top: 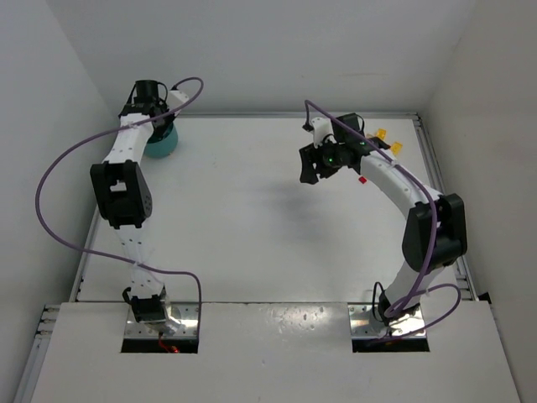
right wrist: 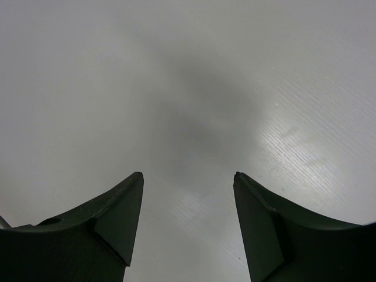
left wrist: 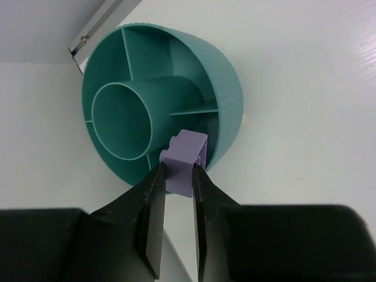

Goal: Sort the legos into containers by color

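Observation:
My left gripper [left wrist: 178,167] is shut on a purple lego [left wrist: 183,160] and holds it over the near rim of the teal bowl [left wrist: 226,88], whose containers show as compartments round a central ring [left wrist: 122,120]. From above, the bowl [top: 163,143] sits at the far left corner, half hidden under the left gripper [top: 149,99]. My right gripper [right wrist: 188,175] is open above bare table with nothing between its fingers. In the top view the right gripper [top: 311,166] hovers right of centre. A red lego [top: 362,179] and two yellow legos [top: 382,133] [top: 397,148] lie beside the right arm.
White walls close in the table on the left, back and right. A metal rail [left wrist: 97,26] runs along the edge behind the bowl. Purple cables [top: 50,180] loop off both arms.

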`<state>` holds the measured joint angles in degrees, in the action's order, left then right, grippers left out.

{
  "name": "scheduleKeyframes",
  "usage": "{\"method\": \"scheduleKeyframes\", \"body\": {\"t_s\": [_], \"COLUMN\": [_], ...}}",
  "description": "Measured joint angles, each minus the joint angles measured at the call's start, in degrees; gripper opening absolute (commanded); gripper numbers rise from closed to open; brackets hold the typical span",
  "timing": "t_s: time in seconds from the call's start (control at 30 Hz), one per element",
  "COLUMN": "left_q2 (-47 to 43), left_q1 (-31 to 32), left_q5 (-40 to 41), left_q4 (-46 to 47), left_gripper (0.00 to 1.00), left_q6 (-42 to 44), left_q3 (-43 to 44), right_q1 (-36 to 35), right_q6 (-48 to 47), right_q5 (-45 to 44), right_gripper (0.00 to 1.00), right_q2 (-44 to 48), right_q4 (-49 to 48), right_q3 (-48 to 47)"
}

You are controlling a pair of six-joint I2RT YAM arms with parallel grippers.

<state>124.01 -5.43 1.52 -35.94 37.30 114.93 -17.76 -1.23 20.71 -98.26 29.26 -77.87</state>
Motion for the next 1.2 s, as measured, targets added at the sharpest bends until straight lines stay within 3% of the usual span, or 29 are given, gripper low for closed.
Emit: {"method": "scheduleKeyframes", "body": {"t_s": [0.27, 0.37, 0.4, 0.5, 0.53, 0.67, 0.87, 0.93, 1.03, 1.07, 1.2], "left_q2": [1.9, 2.0, 2.1, 2.7, 2.8, 2.8, 1.2, -2.3, -12.0, -15.9, -29.3], "left_q1": [-1.7, -2.3, -2.5, -2.8, -2.9, -3.0, -2.9, -2.3, -0.1, 1.5, 9.2], "left_q5": [0.8, 1.3, 1.3, 1.4, 1.4, 1.0, -4.2, -6.4, -8.6, -9.4, -13.2], "left_q4": [-0.5, -0.6, -0.6, -0.6, -0.6, -0.7, -1.3, -1.3, -1.4, -1.0, 0.8], "left_gripper": [0.27, 0.37, 0.46, 0.58, 0.68, 0.69, 0.71, 0.83, 0.88, 0.96, 0.99], "left_q6": [0.6, 1.1, 1.2, 1.3, 1.2, 0.4, -4.3, -6.6, -10.5, -11.9, -18.0], "left_q3": [1.8, 2.0, 2.1, 2.6, 2.5, 2.6, 2.5, 1.1, -4.2, -5.9, -12.2], "right_q1": [0.0, 0.0, 0.0, 0.0, 0.0, 0.0, 0.4, 1.2, 3.8, 4.9, 9.6], "right_q6": [0.0, 0.0, 0.0, 0.0, 0.0, 0.1, 1.3, 1.8, 2.6, 2.6, 2.4], "right_q5": [0.3, 0.3, 0.3, 0.3, 0.3, 0.3, -4.0, -7.1, -11.7, -13.2, -17.2], "right_gripper": [0.64, 0.64, 0.64, 0.64, 0.64, 0.62, 0.50, 0.47, 0.46, 0.46, 0.46], "right_q2": [-0.8, -1.2, -1.2, -1.4, -1.6, -2.2, -2.2, -2.2, -3.7, -5.0, -13.7], "right_q4": [0.4, 0.5, 0.5, 0.8, 0.9, 0.9, 0.2, -0.5, -1.7, -1.6, -0.9], "right_q3": [-0.5, -0.5, -0.5, -0.8, -1.0, -1.4, -1.4, -1.7, -4.5, -6.7, -19.1]}}
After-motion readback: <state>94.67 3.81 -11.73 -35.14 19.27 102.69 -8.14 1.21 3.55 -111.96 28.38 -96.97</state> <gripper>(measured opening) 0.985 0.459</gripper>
